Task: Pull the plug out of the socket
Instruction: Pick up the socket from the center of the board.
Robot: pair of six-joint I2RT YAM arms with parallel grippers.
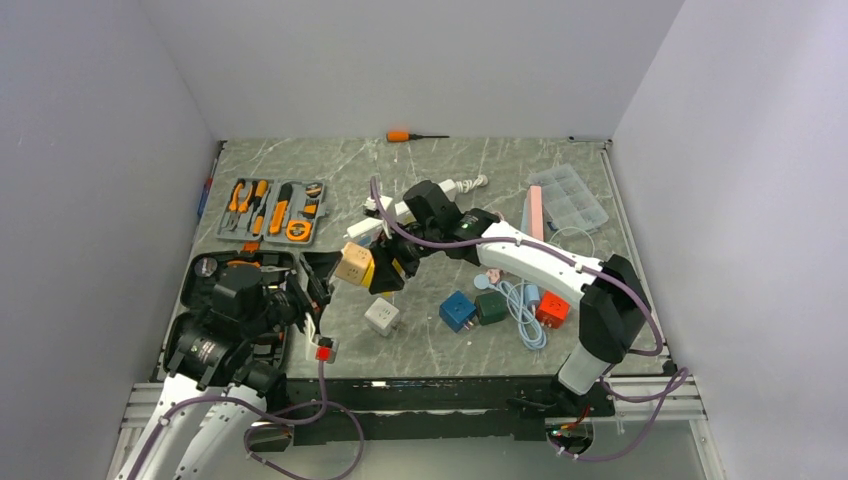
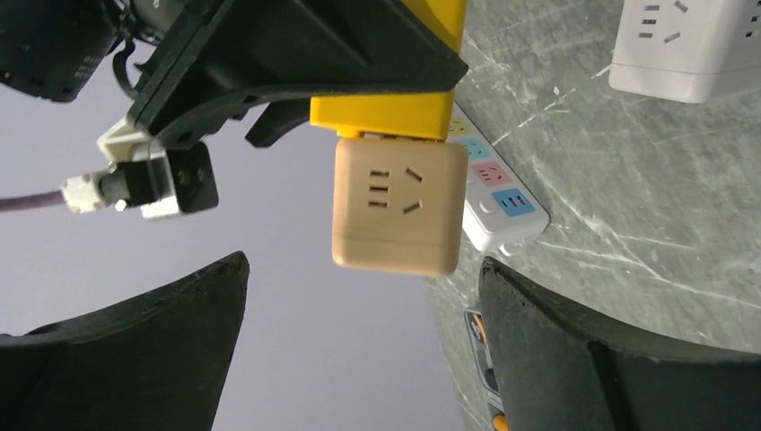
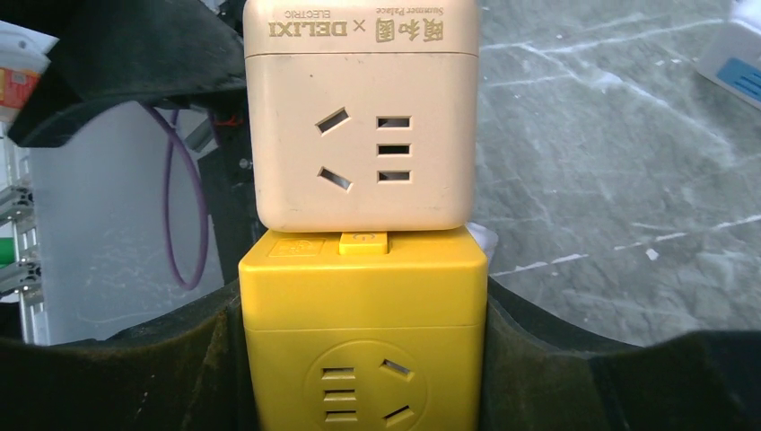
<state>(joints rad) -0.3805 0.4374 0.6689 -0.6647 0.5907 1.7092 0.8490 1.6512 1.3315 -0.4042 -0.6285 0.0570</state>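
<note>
While the right pincer (image 1: 388, 272) clamps the yellow cube (image 3: 363, 359), coloured cubes (image 1: 457, 310) lie nearby.

Top view high overhead, looking down, wrist views close-up — both share the beige cube (image 2: 399, 206)

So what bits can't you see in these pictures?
- Prongs joining the beige cube to the yellow cube: hidden between them, every view.
- Yellow cube's bottom: cut off by the right wrist view's edge.
</note>
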